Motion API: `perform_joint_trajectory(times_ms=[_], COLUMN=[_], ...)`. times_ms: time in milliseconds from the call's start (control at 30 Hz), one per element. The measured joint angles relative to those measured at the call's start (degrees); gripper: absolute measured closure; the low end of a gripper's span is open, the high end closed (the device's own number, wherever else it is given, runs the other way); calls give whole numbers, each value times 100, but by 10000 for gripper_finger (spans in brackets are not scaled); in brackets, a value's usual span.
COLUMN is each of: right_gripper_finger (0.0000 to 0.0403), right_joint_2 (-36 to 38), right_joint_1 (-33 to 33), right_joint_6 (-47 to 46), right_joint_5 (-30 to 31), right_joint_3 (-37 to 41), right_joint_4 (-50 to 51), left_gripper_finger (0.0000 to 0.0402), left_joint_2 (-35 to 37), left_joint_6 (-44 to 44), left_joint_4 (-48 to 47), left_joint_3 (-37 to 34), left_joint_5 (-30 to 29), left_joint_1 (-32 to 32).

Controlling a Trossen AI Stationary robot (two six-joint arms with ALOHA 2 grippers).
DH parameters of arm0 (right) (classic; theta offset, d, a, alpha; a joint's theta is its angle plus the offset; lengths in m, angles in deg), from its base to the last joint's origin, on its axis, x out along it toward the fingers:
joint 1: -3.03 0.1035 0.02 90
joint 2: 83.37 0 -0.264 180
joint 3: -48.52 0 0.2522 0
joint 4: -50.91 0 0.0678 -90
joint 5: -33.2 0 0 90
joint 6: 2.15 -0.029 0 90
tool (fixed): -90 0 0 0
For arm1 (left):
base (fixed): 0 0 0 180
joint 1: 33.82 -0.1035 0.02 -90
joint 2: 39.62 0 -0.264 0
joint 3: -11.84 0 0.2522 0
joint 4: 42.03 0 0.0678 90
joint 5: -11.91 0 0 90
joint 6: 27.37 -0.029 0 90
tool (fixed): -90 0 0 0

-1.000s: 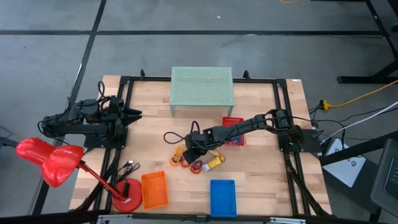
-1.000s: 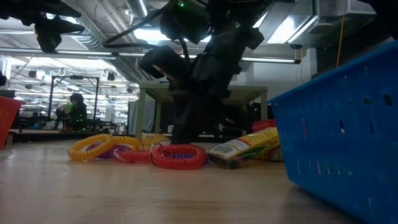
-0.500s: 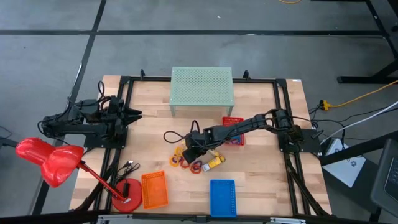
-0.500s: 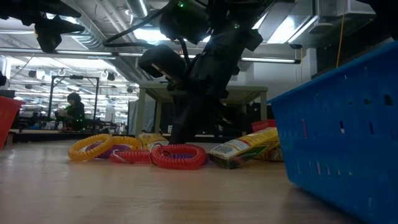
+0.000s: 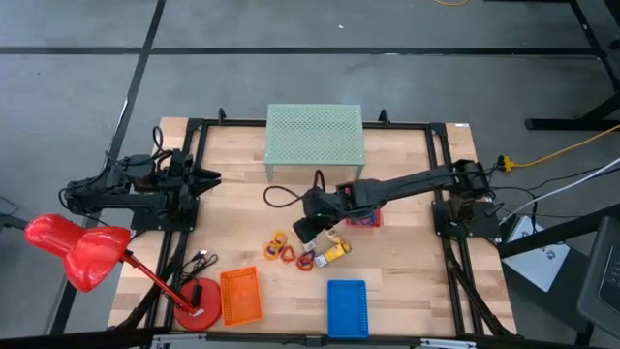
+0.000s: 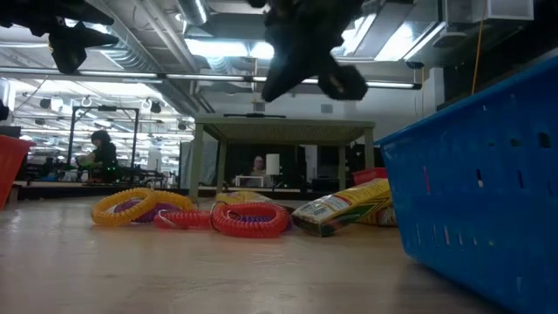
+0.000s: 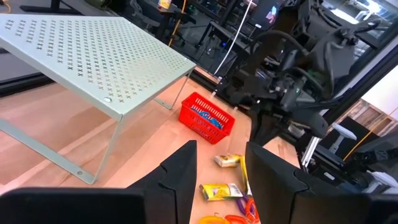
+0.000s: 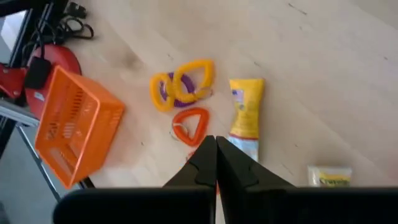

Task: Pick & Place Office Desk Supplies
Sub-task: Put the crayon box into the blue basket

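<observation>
Presently the right gripper (image 5: 302, 231) hangs above the middle of the wooden table (image 5: 407, 281), lifted clear of the supplies, its two dark fingers (image 8: 208, 163) pressed together with nothing seen between them. Directly beneath and just in front of it lies the cluster of office desk supplies: a yellow coiled ring (image 8: 196, 76) overlapping a purple coiled ring (image 8: 163, 89), a red-orange coiled ring (image 8: 189, 124) close beside them, and a yellow-and-silver packet (image 8: 246, 117) lying flat next to the rings, with a smaller yellow packet (image 8: 329, 176) a little apart. All rest on the tabletop; none is in a basket. The small red plastic basket (image 5: 363, 206) sits near the gripper below the pale green perforated metal shelf (image 5: 314, 136); the orange plastic basket (image 5: 240, 296) and the blue plastic basket (image 5: 347, 308) stand along the near edge. The left gripper (image 5: 211, 178) waits at the left side of the table, its fingers (image 7: 180, 171) spread and empty. A red desk lamp (image 5: 82, 252) occupies the front left corner.
</observation>
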Motion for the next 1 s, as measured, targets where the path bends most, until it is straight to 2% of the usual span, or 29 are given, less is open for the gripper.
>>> perform_joint_trajectory(times_ms=[133,233,533,633,800,1000], right_gripper_finger=[402,381,221,186,168,174], right_joint_2=[52,-11,-615,-842,-1094,-1126], right_joint_1=[11,17,-25,-56,-56,-77], right_joint_6=[128,227,-51,-60,-94,-88], right_joint_5=[-2,-113,-162,-162,-333,-31], right_joint_3=[2,0,0,0,-12,-42], right_joint_4=[209,-29,-463,-533,-711,-639], left_gripper_finger=[270,270,270,270,270,270], left_joint_2=[0,0,0,0,0,0], left_joint_6=[-18,-21,26,29,126,158], left_joint_4=[0,1,2,2,2,2], left_joint_3=[-2,-4,-4,-4,-4,-4], left_joint_5=[-22,-25,-27,-28,-27,-26], left_joint_1=[0,0,0,0,0,0])
